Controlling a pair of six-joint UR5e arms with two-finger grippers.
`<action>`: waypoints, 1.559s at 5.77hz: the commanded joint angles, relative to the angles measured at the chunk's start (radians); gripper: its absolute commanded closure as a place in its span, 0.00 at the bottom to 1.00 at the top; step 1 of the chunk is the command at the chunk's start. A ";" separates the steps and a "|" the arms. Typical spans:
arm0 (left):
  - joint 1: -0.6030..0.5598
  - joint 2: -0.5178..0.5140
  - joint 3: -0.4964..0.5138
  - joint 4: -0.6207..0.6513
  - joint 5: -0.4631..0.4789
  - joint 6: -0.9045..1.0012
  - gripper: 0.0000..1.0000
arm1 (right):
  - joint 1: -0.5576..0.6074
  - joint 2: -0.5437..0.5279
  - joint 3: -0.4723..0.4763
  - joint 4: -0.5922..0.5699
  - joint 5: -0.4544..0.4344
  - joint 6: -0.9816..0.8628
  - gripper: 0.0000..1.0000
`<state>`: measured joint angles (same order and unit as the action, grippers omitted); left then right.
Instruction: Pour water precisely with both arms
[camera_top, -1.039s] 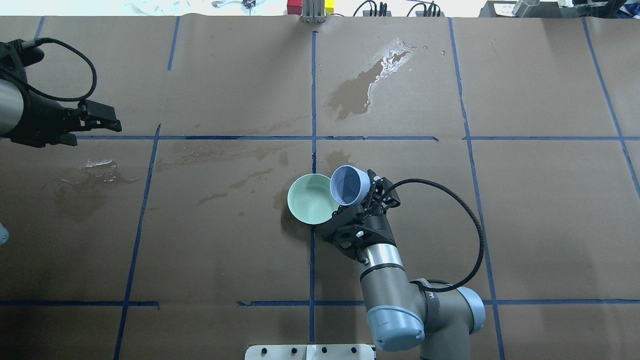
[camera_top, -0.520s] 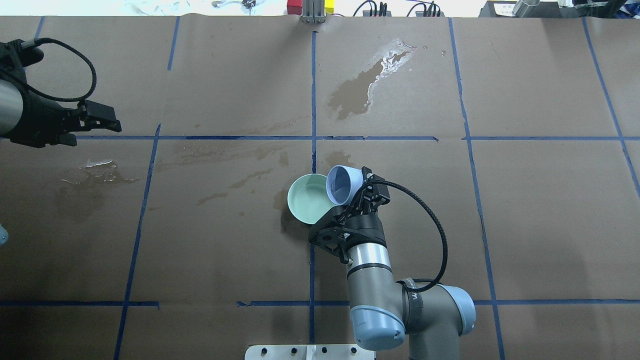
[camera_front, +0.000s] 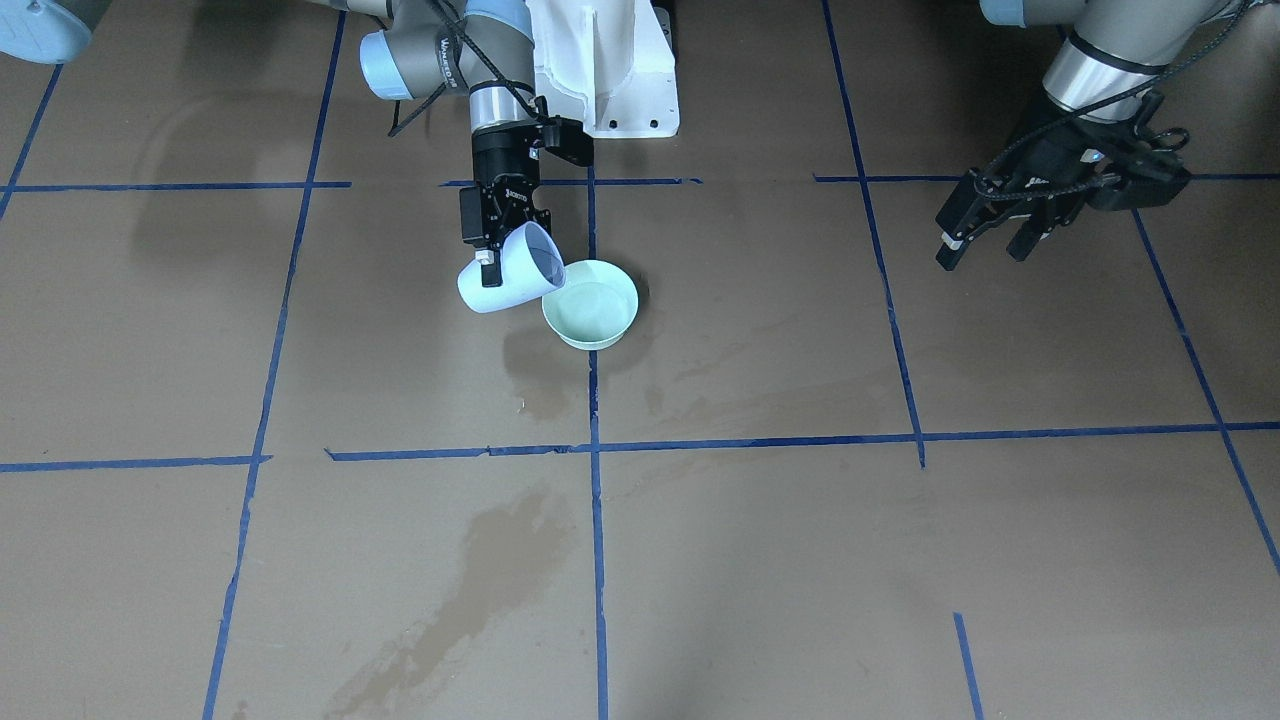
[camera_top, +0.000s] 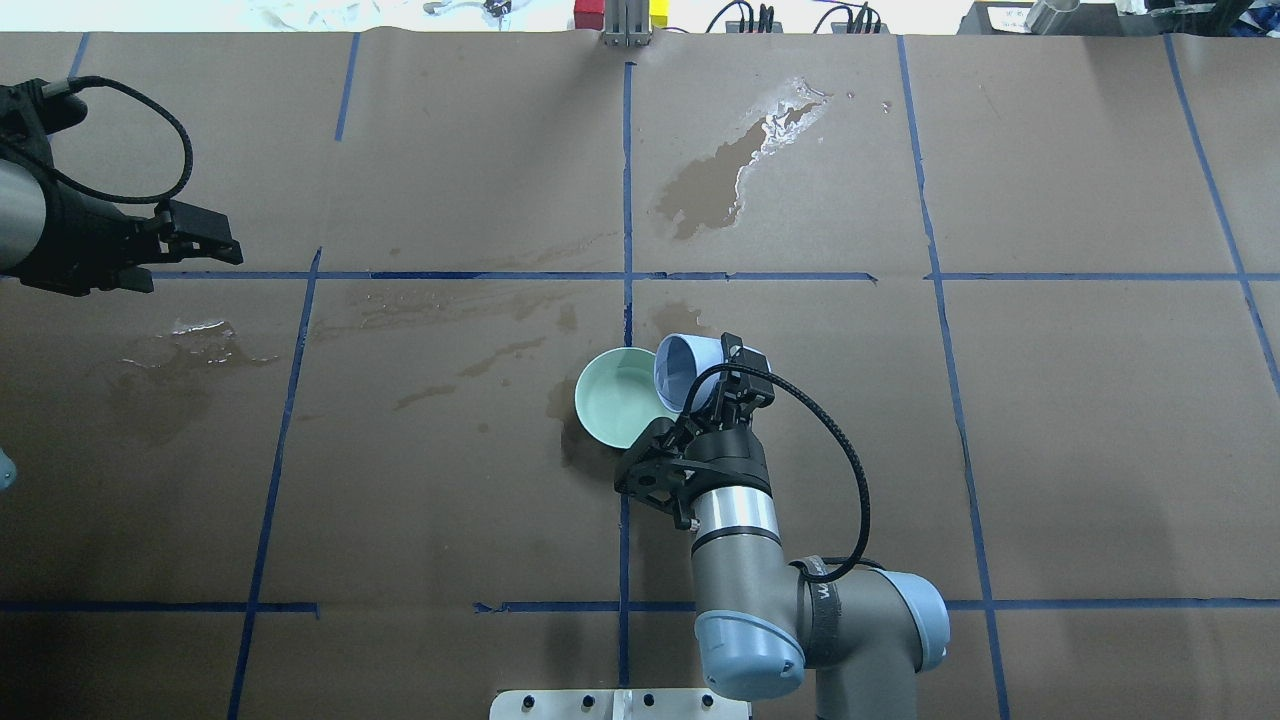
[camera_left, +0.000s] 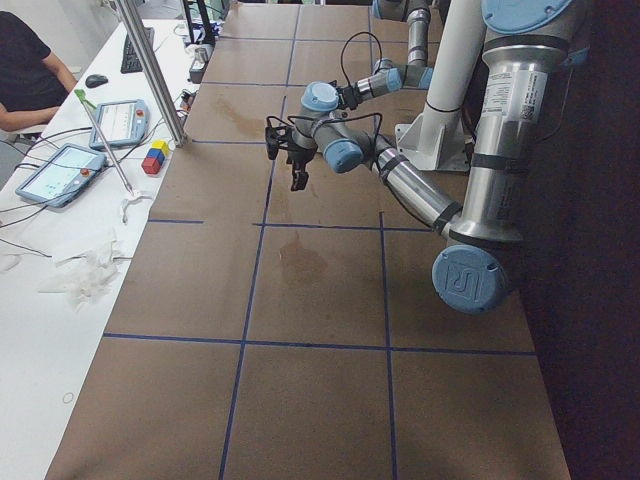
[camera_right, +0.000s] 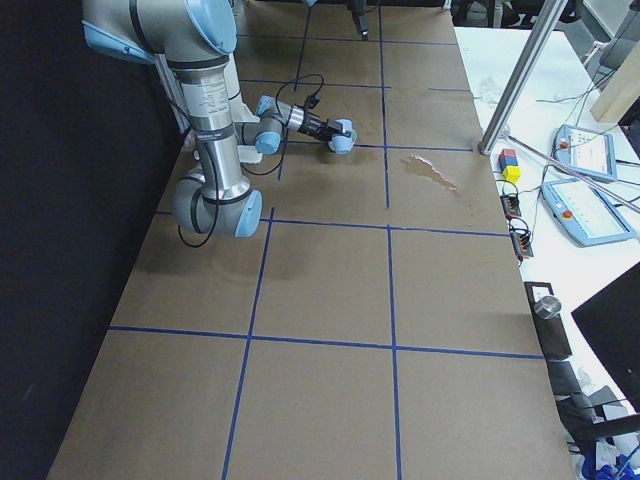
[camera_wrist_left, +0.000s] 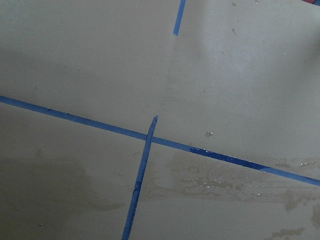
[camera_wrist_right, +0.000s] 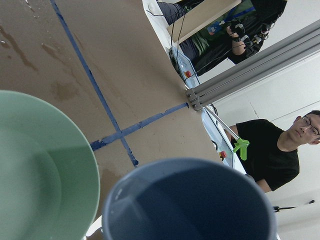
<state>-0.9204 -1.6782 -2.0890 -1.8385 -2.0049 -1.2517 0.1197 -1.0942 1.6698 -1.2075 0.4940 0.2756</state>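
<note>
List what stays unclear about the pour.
- Any stream from the blue cup into the green bowl: too faint in every view.
- Depth of any water in the bowl: cut off by the right wrist view's edge, and overlapped by the cup overhead.
- Cup's contents: interior shadowed in the right wrist view.
- Side views: both vessels too small.

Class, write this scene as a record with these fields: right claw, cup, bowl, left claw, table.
right claw: shut on the cup
cup: pale blue, tipped steeply, mouth at the bowl's rim
bowl: green, upright on the table, no water visible inside
left claw: open, empty, far from the bowl
table: brown paper, blue tape lines, wet patches
</note>
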 joint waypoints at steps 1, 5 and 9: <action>0.000 0.000 0.000 -0.001 0.000 0.000 0.00 | 0.000 0.011 -0.002 -0.043 0.000 -0.036 0.90; 0.000 0.002 0.000 -0.001 0.000 0.000 0.00 | 0.000 0.014 -0.002 -0.081 -0.002 -0.107 0.91; 0.000 0.002 0.000 -0.001 0.000 -0.003 0.00 | 0.000 0.014 -0.002 -0.086 -0.002 -0.113 0.91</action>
<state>-0.9204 -1.6771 -2.0893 -1.8389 -2.0049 -1.2543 0.1196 -1.0799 1.6671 -1.2929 0.4924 0.1648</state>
